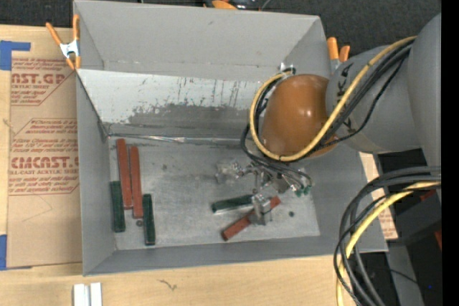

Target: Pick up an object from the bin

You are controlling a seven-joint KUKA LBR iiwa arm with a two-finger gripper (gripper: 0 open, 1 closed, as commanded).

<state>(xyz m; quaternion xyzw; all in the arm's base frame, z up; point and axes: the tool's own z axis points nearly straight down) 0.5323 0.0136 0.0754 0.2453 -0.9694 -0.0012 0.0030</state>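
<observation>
**Grey bin (188, 31), gripper low at its near right**

Scuffed grey metal makes up the bin's floor, and the arm reaches in from the right. A short dark green stick (229, 206) lies flat on the near right part of that floor. Its right end runs under the gripper (264, 198). Just nearer lies a red-brown stick (237, 228), slanting up to the right so that its upper end also meets the gripper. The gripper sits low over the spot where these two ends come together. Whether the claw is open or closed, or has hold of either stick, I cannot tell. Above it bulges the wrist's orange cover (295, 115), ringed by yellow and black cables (255, 105). Well apart at the near left, a pair of red-brown sticks (129, 172) and two green sticks (117, 206) lie side by side.
</observation>
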